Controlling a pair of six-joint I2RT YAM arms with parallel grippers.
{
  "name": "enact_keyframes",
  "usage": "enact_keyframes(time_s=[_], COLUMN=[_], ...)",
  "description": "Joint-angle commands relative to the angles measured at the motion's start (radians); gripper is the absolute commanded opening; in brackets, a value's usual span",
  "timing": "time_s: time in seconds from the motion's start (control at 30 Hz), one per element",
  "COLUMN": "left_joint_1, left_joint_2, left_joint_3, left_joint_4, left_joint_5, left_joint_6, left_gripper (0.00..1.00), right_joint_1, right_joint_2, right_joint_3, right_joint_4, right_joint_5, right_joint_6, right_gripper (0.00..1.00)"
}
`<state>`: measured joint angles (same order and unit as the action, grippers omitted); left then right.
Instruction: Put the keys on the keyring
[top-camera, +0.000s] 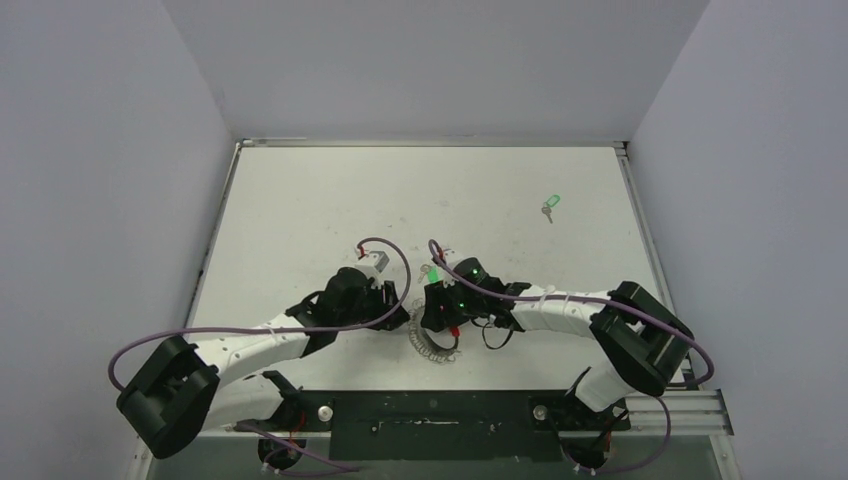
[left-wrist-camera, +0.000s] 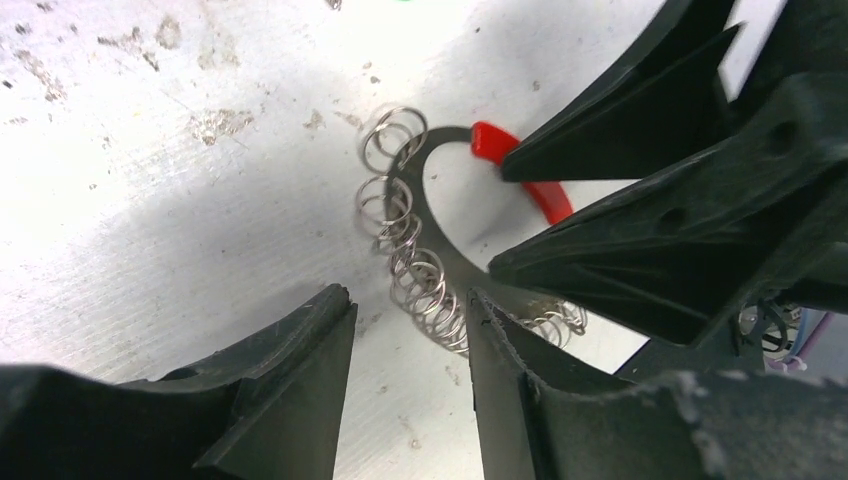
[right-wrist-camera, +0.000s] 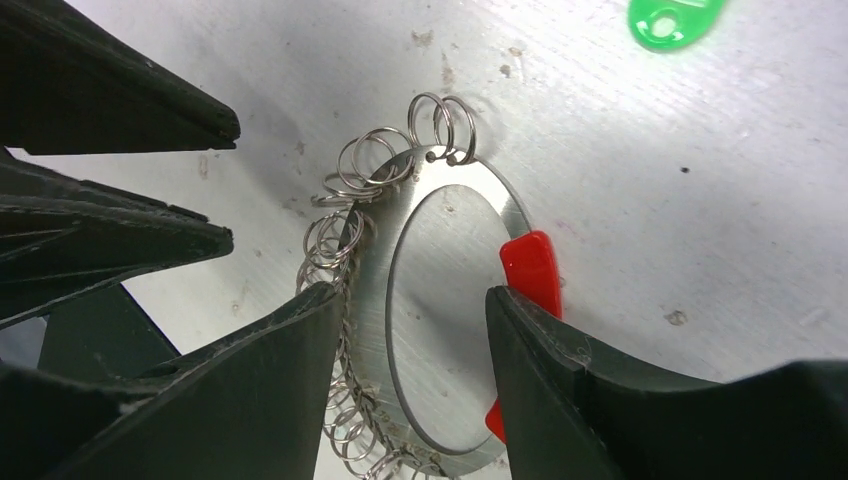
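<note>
The keyring (right-wrist-camera: 455, 175) is a flat metal loop with a red segment (right-wrist-camera: 530, 265) and several small wire rings (right-wrist-camera: 345, 180) threaded on it. It lies flat on the table near the front edge (top-camera: 435, 348). My right gripper (right-wrist-camera: 415, 310) is open just above it, one finger over the wire rings and the other at the red segment. My left gripper (left-wrist-camera: 405, 300) is open and empty, its tips just short of the wire rings (left-wrist-camera: 425, 285). One of the keys, with a green tag (top-camera: 549, 204), lies far back on the right. Another green tag (right-wrist-camera: 668, 20) lies just beyond the ring.
In the left wrist view the right gripper's fingers (left-wrist-camera: 610, 130) crowd the right side, over the red segment (left-wrist-camera: 545, 195). Purple cables (top-camera: 395, 262) loop above both wrists. The white table (top-camera: 300, 200) is scuffed and walled on three sides.
</note>
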<state>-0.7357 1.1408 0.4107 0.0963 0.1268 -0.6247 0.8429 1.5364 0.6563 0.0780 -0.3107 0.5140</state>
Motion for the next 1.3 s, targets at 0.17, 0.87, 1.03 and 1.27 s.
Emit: enact_keyframes(time_s=[0.17, 0.87, 1.03, 1.27], left_joint_1=[0.009, -0.021, -0.044, -0.054], left_joint_2=[0.151, 0.236, 0.155, 0.035], left_joint_3=[0.082, 0.136, 0.136, 0.104], left_joint_4=[0.045, 0.091, -0.027, -0.090], left_joint_5=[0.045, 0.106, 0.026, -0.002], left_joint_6=[0.018, 0.048, 0.092, 0.129], left_gripper=[0.45, 0.00, 0.00, 0.39], right_joint_1=[-0.037, -0.071, -0.072, -0.073], right_joint_2=[-0.151, -0.173, -0.161, -0.144], right_joint_3=[-0.008, -0.023, -0.003, 0.020], right_joint_4=[-0.111, -0.113, -0.107, -0.097], right_joint_5=[0.069, 0.054, 0.055, 0.035], right_joint_6=[-0.037, -0.036, -0.043, -0.056], right_gripper=[0.56, 0.56, 0.56, 0.57])
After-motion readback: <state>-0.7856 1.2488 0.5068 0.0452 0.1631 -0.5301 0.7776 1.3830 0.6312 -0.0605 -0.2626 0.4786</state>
